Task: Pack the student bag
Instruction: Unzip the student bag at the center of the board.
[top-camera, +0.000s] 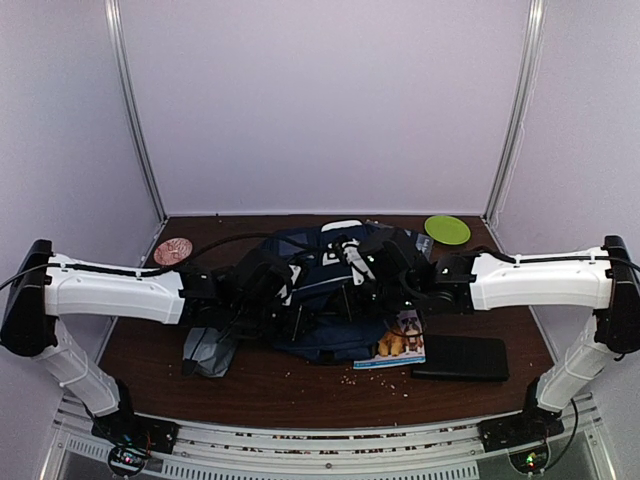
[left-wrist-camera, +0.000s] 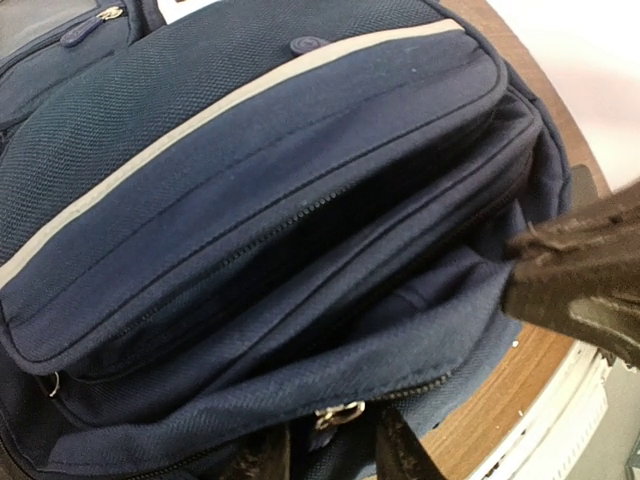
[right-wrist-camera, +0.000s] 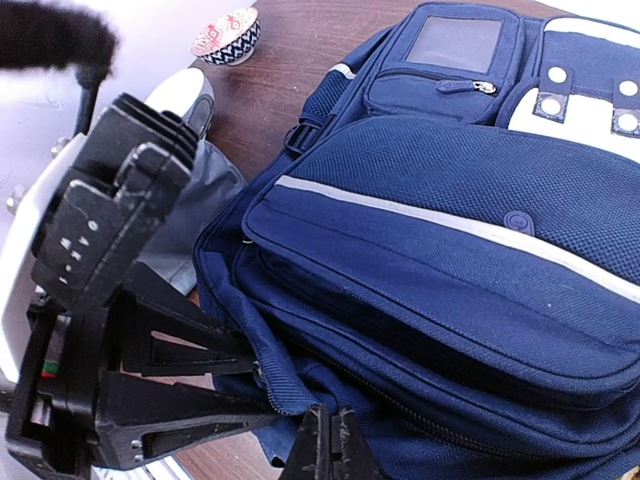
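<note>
Left fingers (left-wrist-camera: 400, 455) straddle the near edge of the student bag (left-wrist-camera: 250, 200), with a zipper pull (left-wrist-camera: 340, 413) sitting between them; can't tell if I'm actually pinching or just around it. Right fingers (right-wrist-camera: 330, 445) are closed tight together, tips on a fold of the bag's rim fabric. The fabric looks drawn toward them, so I'm gripping the bag. Bag lies flat mid-table (top-camera: 300, 390), front pocket with the pale stripe facing up, zip below that pocket gaping a bit. My arms reach over it from either side. Grey pouch (top-camera: 208, 350) sits against the bag's near left corner. Dog-picture booklet (top-camera: 400, 343) is at the bag's near right corner, touching it. Flat black case (top-camera: 462, 357) is right of the bag, just past the booklet. Green plate (top-camera: 447, 230) is off the bag's far right corner, patterned bowl (top-camera: 173, 250) off its far left. Crumbs (top-camera: 350, 378) are scattered on the near side of the bag
</note>
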